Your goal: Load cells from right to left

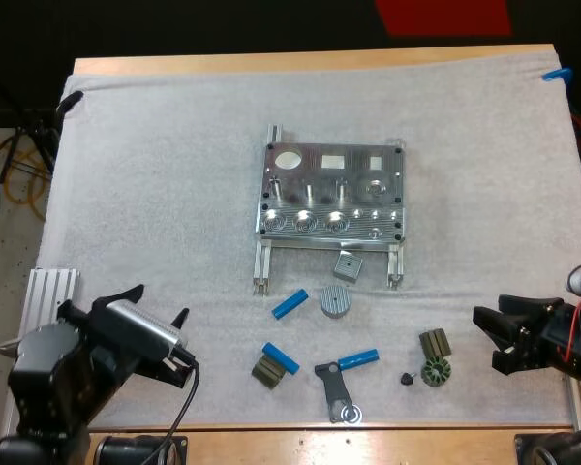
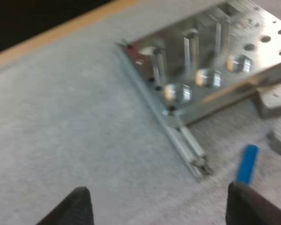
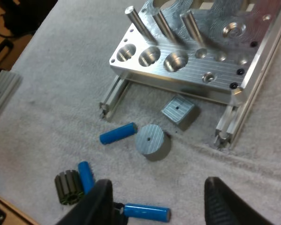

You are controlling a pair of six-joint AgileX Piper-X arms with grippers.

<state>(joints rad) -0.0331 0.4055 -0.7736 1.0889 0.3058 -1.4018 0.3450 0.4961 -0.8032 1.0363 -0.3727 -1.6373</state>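
Your left gripper (image 1: 161,304) hangs over the white mat (image 1: 155,174) at the near left, fingers spread and empty, well apart from the work. To its right, three blue cells lie loose on the soft nap in front of the metal fixture (image 1: 334,189). The slanted cell (image 1: 290,304) is just beside a grooved round disc (image 1: 336,301), the short cell (image 1: 281,358) just beside a dark ribbed part (image 1: 265,372), and the third cell (image 1: 358,359) has one end at a flat metal lever (image 1: 337,395). The fixture is bright machined metal, with three round sockets (image 1: 306,223) along its front, all apparently empty, and slim rods (image 3: 155,22) standing behind them. A small square block (image 1: 347,265) sits between its rails. At the right edge your right gripper (image 1: 488,339) hangs with fingers likewise released. Loading likely begins at the right-hand socket, and the third cell looks the handiest for your right arm. Pinch it across its middle, because a smooth, hard cylinder will probably roll on the mat. Then stand it upright and lower it straight, clear of the rods.
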